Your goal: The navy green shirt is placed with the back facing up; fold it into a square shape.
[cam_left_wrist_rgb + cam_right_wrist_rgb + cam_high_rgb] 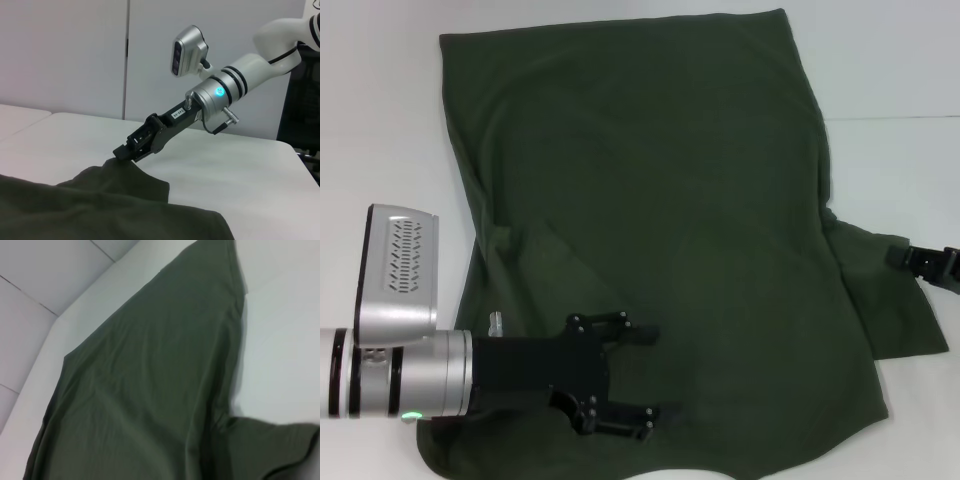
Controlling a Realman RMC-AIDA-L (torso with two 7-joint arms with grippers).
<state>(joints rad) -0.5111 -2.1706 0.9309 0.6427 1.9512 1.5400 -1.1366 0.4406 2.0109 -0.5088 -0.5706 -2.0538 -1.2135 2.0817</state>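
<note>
The navy green shirt (660,200) lies spread on the white table, plain side up, with no lettering visible. Its left sleeve is folded inward over the body. My left gripper (655,372) is open above the shirt's near left part, with nothing between its fingers. My right gripper (917,262) is at the outer edge of the right sleeve (890,300). In the left wrist view the right gripper (124,152) is closing on the sleeve, and the fabric (115,185) rises to a peak at its tip. The right wrist view shows the shirt (150,380) and its sleeve (280,445).
The white table (890,80) surrounds the shirt, with bare surface at the far right and far left. A seam between table sections (900,118) runs along the right side. White wall panels (75,55) stand behind the table.
</note>
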